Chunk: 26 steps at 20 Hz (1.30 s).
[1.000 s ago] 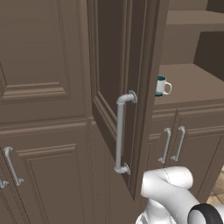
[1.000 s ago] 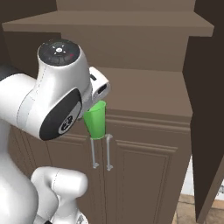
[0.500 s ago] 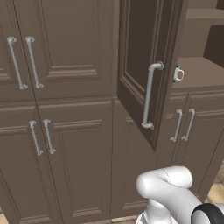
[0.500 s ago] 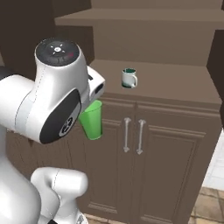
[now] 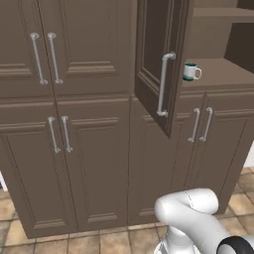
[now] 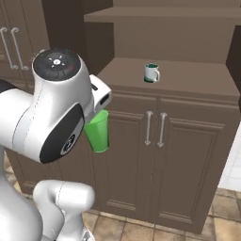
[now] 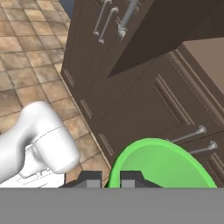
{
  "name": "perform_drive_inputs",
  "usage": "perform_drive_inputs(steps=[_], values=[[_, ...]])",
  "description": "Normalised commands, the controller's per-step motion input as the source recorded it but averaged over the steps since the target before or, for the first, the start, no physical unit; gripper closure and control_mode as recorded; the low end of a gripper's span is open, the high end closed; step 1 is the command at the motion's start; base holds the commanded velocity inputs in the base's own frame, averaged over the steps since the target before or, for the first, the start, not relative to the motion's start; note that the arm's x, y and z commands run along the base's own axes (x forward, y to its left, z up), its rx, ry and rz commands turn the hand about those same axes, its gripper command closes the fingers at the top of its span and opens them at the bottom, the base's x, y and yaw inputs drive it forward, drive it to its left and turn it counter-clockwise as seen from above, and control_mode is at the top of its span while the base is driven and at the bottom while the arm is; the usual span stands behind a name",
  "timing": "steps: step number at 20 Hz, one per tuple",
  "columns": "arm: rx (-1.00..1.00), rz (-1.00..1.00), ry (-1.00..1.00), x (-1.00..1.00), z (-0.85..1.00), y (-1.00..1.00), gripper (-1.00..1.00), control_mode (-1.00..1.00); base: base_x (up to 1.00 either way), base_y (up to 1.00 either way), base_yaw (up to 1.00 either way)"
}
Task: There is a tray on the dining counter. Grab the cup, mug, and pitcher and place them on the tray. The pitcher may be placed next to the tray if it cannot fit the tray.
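Observation:
My gripper (image 7: 110, 179) is shut on the rim of the bright green cup (image 6: 97, 132), which hangs upright below my hand in front of the lower cabinets. In the hand view the cup's open mouth (image 7: 162, 166) sits right against the fingertips (image 7: 131, 178). The white mug (image 6: 151, 73) with its teal trim and white handle stands on the brown ledge inside the open cabinet, well apart from the cup; the left base view has the mug (image 5: 190, 71) just right of the open door. The tray, the dining counter and the pitcher are out of view.
An open upper cabinet door (image 5: 158, 64) with a long metal handle juts out toward me. Tall dark brown cabinets (image 5: 59, 124) fill the wall to the left. Closed lower doors (image 6: 155, 155) stand under the mug's ledge. Tan floor tiles (image 5: 99, 240) run below.
The whole scene has shifted, so the base has moved; the mug and the open door have come more fully into view. The cup stays gripped in my hand.

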Motion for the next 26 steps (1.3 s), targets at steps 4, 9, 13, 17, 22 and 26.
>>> perform_drive_inputs(steps=[4,9,13,17,22,26], values=[[0.00,0.00,0.00,0.00,0.00,0.00,1.00,1.00,-1.00,0.35,0.03],[0.00,0.00,0.00,0.00,0.00,0.00,1.00,1.00,-0.99,0.75,0.23],[0.00,0.00,0.00,0.00,0.00,0.00,1.00,1.00,-0.57,1.00,0.54],[0.00,0.00,0.00,0.00,0.00,0.00,1.00,1.00,-0.31,1.00,0.57],[0.00,0.00,0.00,0.00,0.00,0.00,1.00,1.00,-0.68,1.00,0.25],[0.00,0.00,0.00,0.00,0.00,0.00,1.00,1.00,-0.88,1.00,0.13]])
